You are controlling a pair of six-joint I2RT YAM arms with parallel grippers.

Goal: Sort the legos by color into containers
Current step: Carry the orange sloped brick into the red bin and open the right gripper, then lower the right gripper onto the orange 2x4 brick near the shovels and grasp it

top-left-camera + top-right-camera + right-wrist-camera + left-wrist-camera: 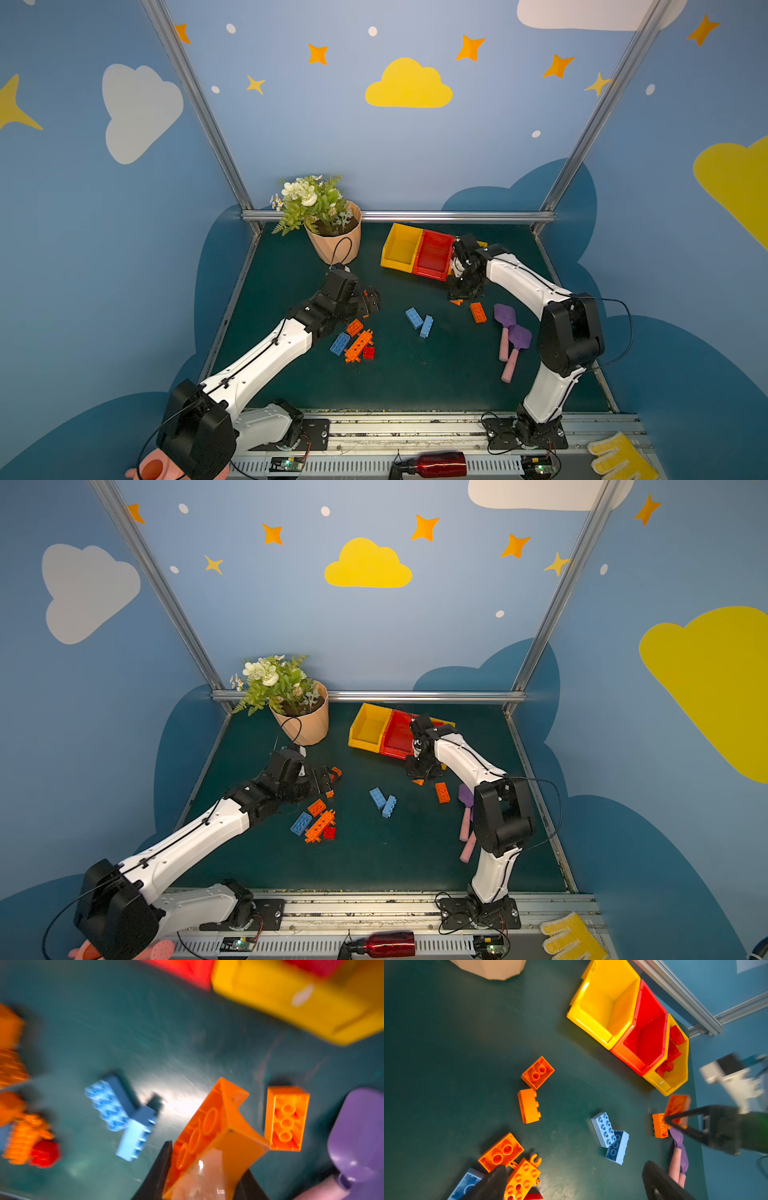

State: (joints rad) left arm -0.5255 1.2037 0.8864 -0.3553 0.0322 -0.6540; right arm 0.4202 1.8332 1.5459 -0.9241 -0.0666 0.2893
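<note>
Fingers (pixel 162 1169) of the right gripper (pixel 207 1157) pinched a sloped orange brick (pixel 228 1122) across its sides, with its hollow underside turned to the wrist camera. In both top views the right gripper (pixel 461 293) (pixel 422 771) hung just in front of the bins, and a sliver of orange showed beneath it. Whether the brick was clear of the mat (pixel 415 374) could not be told. A loose orange brick (pixel 286 1120) lay on the mat just beside the held one, near a purple piece (pixel 361 1126).

The left gripper (pixel 576 1165) had its fingers (pixel 492 1182) spread wide and held nothing. It hung above a cluster beside the left arm: a square orange brick (pixel 354 327), a blue brick (pixel 340 344), a long orange piece (pixel 358 345) and a small red brick (pixel 368 353), packed close together. Two more orange bricks (pixel 537 1073) lay side by side on the mat between that cluster and the bins. Two light blue bricks (pixel 419 322) touched in a V near the middle of the mat.

Three bins stood joined in a row at the back, right of the pot (pixel 334 245). These were a yellow bin (pixel 401 249), a red bin (pixel 434 253) and an end yellow bin (pixel 675 1084). The end yellow bin was largely hidden by the right arm in the top views, and it held red bricks (pixel 676 1039).
</note>
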